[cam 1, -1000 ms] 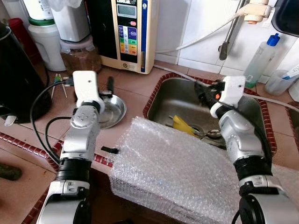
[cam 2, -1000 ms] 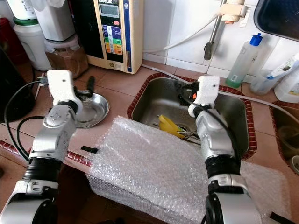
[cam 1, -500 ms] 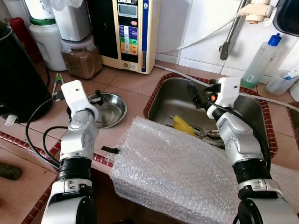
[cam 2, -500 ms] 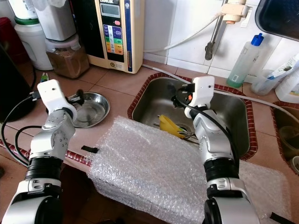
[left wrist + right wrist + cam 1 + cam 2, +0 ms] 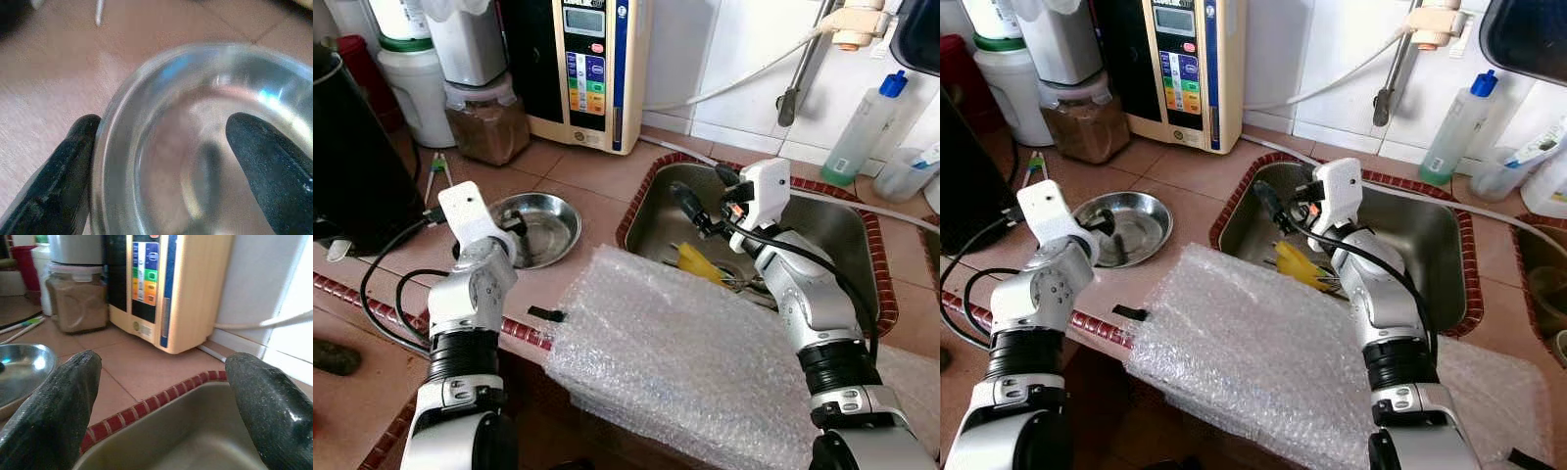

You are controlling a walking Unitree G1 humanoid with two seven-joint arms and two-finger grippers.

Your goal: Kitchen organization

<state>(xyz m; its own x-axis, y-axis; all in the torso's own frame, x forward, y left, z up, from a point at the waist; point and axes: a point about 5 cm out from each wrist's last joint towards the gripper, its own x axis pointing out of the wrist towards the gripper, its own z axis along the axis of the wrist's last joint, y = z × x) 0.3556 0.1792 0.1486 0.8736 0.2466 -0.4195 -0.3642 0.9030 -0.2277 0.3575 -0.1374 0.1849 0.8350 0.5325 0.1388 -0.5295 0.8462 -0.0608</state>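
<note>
Both silver arms reach forward, bent at the elbow. The left hand [image 5: 514, 227] is low on the left side, its two black fingers [image 5: 58, 186] spread apart, one to each side. The right hand [image 5: 1273, 208] is raised farther off and turned toward the left, its fingers [image 5: 54, 406] also wide apart, holding nothing.

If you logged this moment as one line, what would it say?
left tool: open, straddling bowl rim | right tool: open, over sink, empty | bubble wrap: on counter edge
</note>
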